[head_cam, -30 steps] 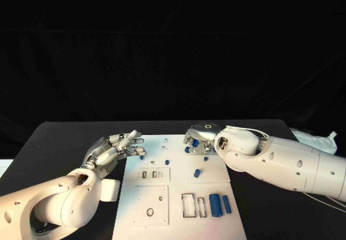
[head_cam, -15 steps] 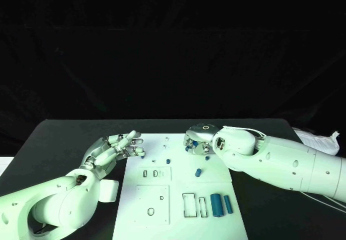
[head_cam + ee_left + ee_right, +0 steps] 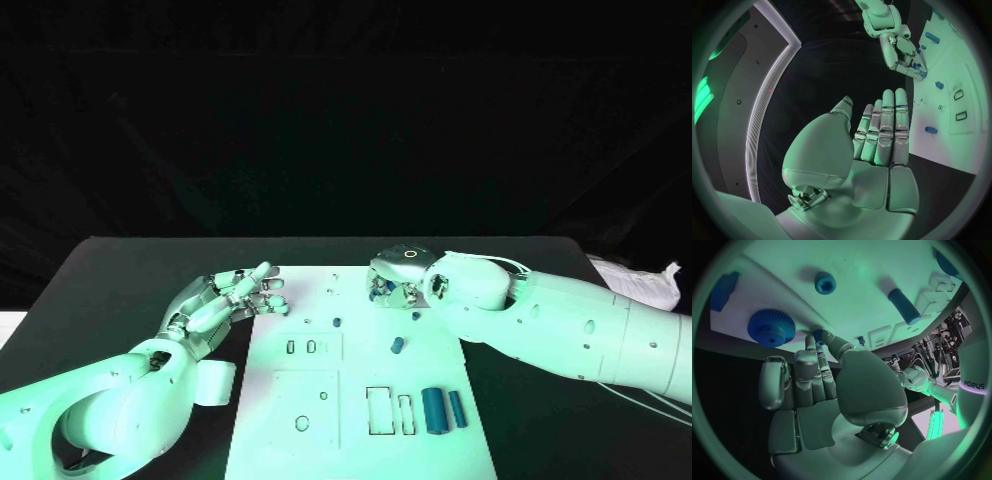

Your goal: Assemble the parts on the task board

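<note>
The white task board (image 3: 353, 385) lies mid-table. My right hand (image 3: 392, 283) hovers over its far right corner, thumb and a finger pinching a small blue part (image 3: 819, 335). Just beyond the fingertips a blue gear (image 3: 771, 327) sits on the board. My left hand (image 3: 225, 300) floats at the board's far left edge, fingers spread and holding nothing; the same hand (image 3: 876, 145) shows an empty palm. Loose on the board are a short blue peg (image 3: 336, 323), a blue piece (image 3: 397, 345) and two blue cylinders (image 3: 433, 410) near the front right.
Rectangular slots (image 3: 378, 410) and smaller cut-outs (image 3: 299, 347) mark the board. A small blue ring (image 3: 824, 282) and a blue rod (image 3: 904, 306) lie past the gear. Something crumpled and white (image 3: 637, 280) sits at the table's right edge.
The left hand has stayed at the board's edge. The right hand has stayed over the far right corner with the blue part.
</note>
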